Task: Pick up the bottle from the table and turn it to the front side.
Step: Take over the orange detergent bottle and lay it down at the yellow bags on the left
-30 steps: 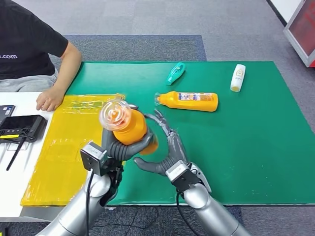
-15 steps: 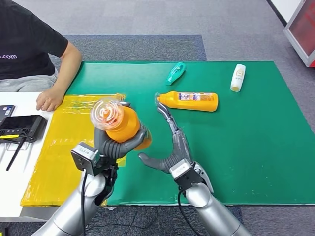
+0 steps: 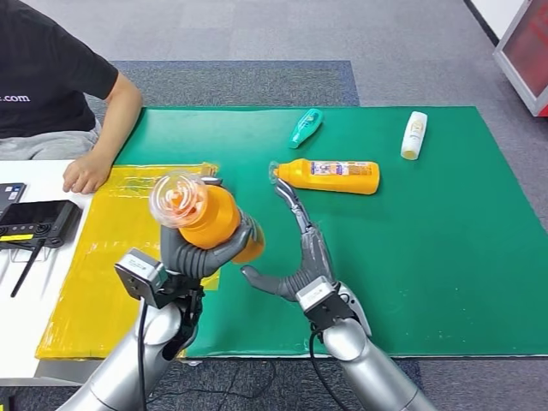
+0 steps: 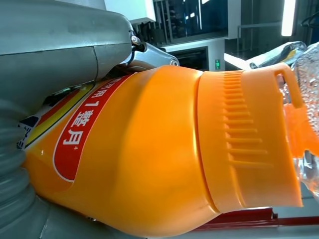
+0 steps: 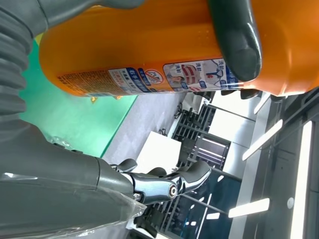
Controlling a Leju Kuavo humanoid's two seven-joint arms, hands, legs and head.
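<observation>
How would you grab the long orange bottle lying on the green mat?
Probably around the wide middle of the orange bottle, coming down from above. It lies flat on its side on the green mat with its narrow cap end toward the open right hand; the long straight body gives fingers the most to wrap, and nothing crowds it.

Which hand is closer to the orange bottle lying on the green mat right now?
The right. The right hand is open, its fingertips raised well above the table. The left hand sits farther away, gripping the other orange bottle.
</observation>
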